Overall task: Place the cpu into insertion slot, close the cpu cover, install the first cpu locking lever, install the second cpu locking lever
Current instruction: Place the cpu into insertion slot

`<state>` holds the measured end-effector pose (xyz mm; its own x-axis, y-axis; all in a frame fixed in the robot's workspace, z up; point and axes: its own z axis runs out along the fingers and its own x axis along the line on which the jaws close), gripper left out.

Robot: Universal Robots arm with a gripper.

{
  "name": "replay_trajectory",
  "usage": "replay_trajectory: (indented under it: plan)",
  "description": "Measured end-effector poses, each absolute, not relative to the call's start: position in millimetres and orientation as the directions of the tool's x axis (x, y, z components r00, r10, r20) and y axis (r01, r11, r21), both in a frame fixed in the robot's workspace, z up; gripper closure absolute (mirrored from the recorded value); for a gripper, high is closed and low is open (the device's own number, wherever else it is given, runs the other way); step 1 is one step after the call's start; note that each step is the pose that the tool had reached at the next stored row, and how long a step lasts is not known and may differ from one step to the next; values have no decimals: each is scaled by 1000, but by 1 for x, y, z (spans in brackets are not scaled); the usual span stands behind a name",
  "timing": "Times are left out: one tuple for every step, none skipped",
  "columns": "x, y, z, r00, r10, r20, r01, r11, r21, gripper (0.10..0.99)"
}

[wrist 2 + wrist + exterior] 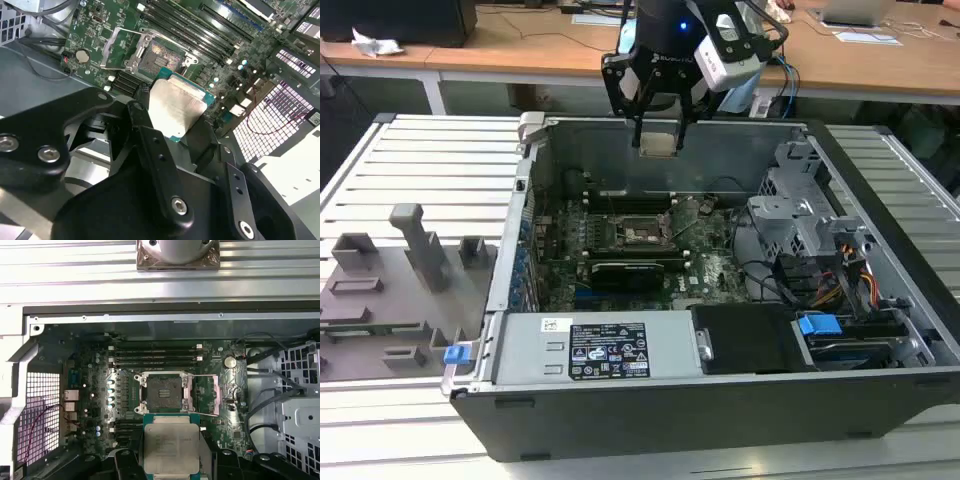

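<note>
The end effector [658, 138] grips the cpu [169, 446] by opposite edges, clear of the insertion slot [164, 390]; it looks light, stiff and probably fragile.

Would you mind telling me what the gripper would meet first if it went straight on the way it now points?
Probably the motherboard at or beside the insertion slot; the cpu the gripper holds would touch first. Depth is unclear.

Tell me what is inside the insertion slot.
No chip lies in the insertion slot: its bare dark contact bed shows, with the cpu cover swung open beside it. The gripper holds the cpu above the board, and that chip hides the board strip beneath it.
</note>
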<state>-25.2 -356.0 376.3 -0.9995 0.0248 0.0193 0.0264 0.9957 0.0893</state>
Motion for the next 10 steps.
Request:
replay_trajectory:
  plan:
    - [-25,-356,376,-1000,25,19,26,996,89,549]
    - [-25,-356,376,-999,25,19,27,996,89,549]
    - [-25,-356,376,-999,26,19,28,996,89,549]
    - [-25,-356,376,-999,29,19,30,996,89,549]
    - [-25,-356,376,-999,35,19,37,995,89,549]
    - [-25,-356,376,-999,47,19,49,995,89,549]
    - [-25,-356,376,-998,51,19,53,995,89,549]
    - [-25,-356,376,-998,56,19,58,994,89,549]
    - [-25,-356,376,-998,65,19,67,994,89,549]
    - [-25,-356,376,-997,71,19,72,993,89,549]
